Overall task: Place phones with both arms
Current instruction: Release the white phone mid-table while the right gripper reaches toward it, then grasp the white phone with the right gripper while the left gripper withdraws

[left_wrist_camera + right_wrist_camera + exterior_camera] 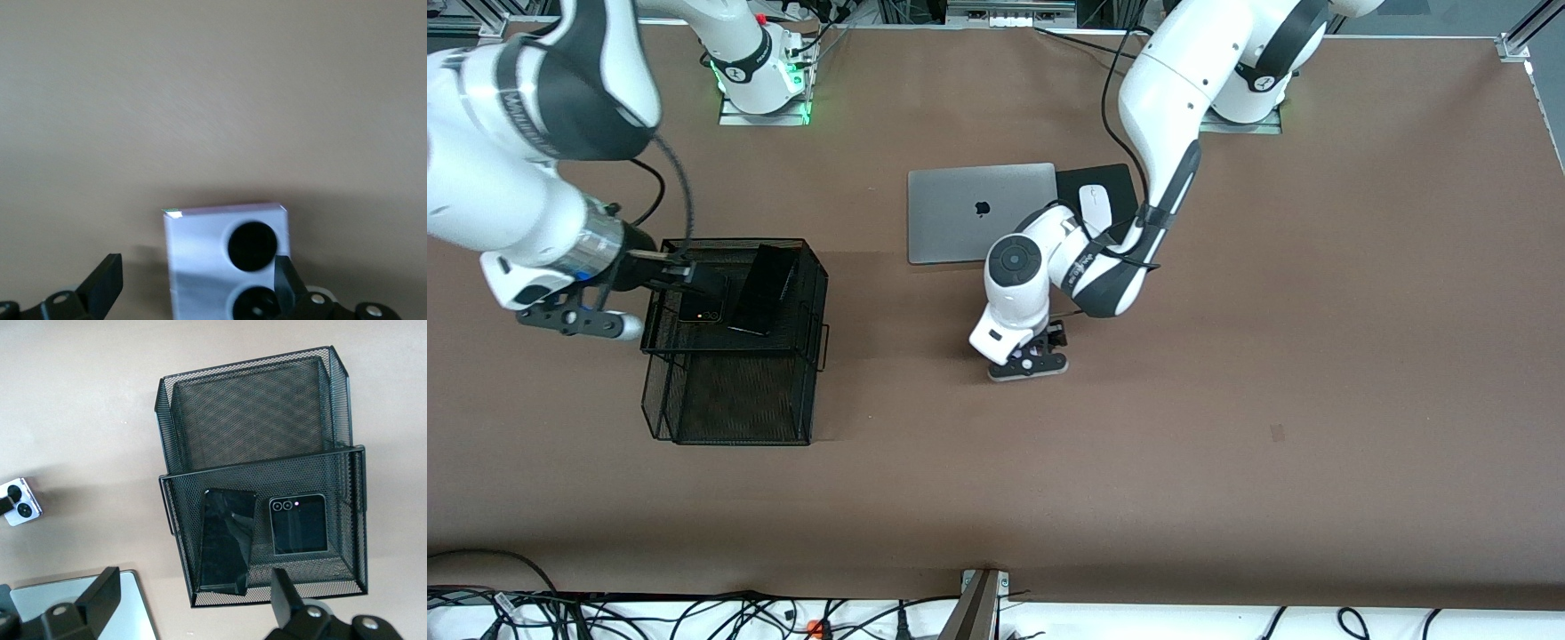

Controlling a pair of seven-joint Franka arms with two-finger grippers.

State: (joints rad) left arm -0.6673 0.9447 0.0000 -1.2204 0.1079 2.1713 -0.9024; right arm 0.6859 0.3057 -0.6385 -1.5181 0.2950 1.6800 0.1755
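The pale lilac phone (pixel 227 260) with two black circles lies flat on the brown table, nearer the front camera than the laptop; its edge shows under the left hand (pixel 1049 370). My left gripper (pixel 193 288) is open and low around it (pixel 1036 356), one finger (pixel 288 283) at the phone's edge. The slim black slab (pixel 227 540) leans in the black mesh basket (pixel 260 463), beside the black flip phone (pixel 298 523). Both show in the front view, slab (pixel 763 289) and flip phone (pixel 703 302). My right gripper (pixel 193 607) is open and empty over the basket's edge (pixel 680 271).
The basket (pixel 809 356) has a second compartment nearer the front camera, with nothing in it. A shut silver laptop (pixel 978 213) lies mid-table, with a white mouse (pixel 1096 209) on a black pad (pixel 1116 176) beside it. The laptop's corner (pixel 80 607) shows in the right wrist view.
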